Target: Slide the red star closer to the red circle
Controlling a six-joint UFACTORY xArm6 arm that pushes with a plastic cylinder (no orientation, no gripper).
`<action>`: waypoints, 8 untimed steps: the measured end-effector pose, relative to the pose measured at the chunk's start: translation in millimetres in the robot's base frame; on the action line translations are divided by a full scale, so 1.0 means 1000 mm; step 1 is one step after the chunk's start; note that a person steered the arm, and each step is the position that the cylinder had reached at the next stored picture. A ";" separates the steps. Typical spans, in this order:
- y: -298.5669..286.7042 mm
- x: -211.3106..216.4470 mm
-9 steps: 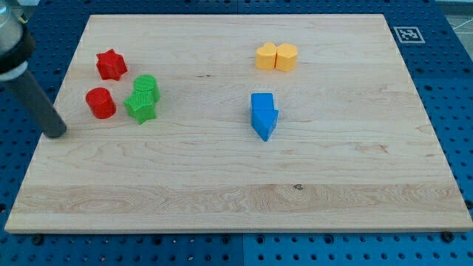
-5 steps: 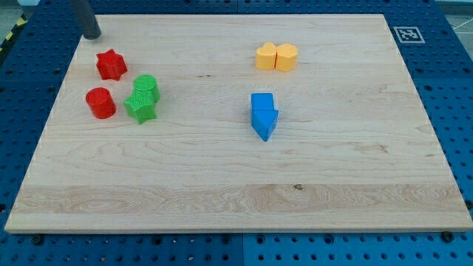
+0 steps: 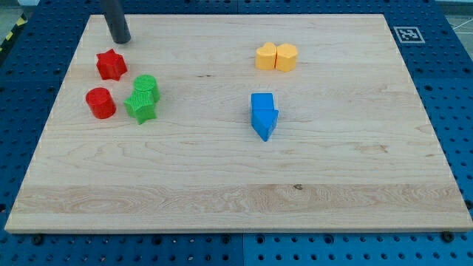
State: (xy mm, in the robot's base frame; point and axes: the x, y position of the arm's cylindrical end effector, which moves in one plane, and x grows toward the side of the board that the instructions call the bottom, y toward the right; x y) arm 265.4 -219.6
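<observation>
The red star point(image 3: 111, 65) lies near the board's upper left. The red circle point(image 3: 100, 103) lies just below it, a small gap apart. My tip point(image 3: 120, 40) rests on the board just above the red star, slightly to its right, not touching it. The dark rod rises from there out of the view's top.
A green circle point(image 3: 146, 87) and a green star point(image 3: 140, 107) touch each other right of the red blocks. Two yellow blocks point(image 3: 276, 57) sit side by side at upper middle. A blue cube and a blue triangle touch each other at the centre. The wooden board point(image 3: 236, 214) sits on a blue pegboard.
My tip swept from left of the red circle up past the board's top-left corner, then right to above the red star. No block has moved.
</observation>
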 end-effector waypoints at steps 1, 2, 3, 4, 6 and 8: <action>-0.008 0.016; -0.031 0.047; -0.035 0.061; -0.039 0.092; -0.020 0.044; 0.012 0.047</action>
State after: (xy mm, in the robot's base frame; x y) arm 312.2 -207.9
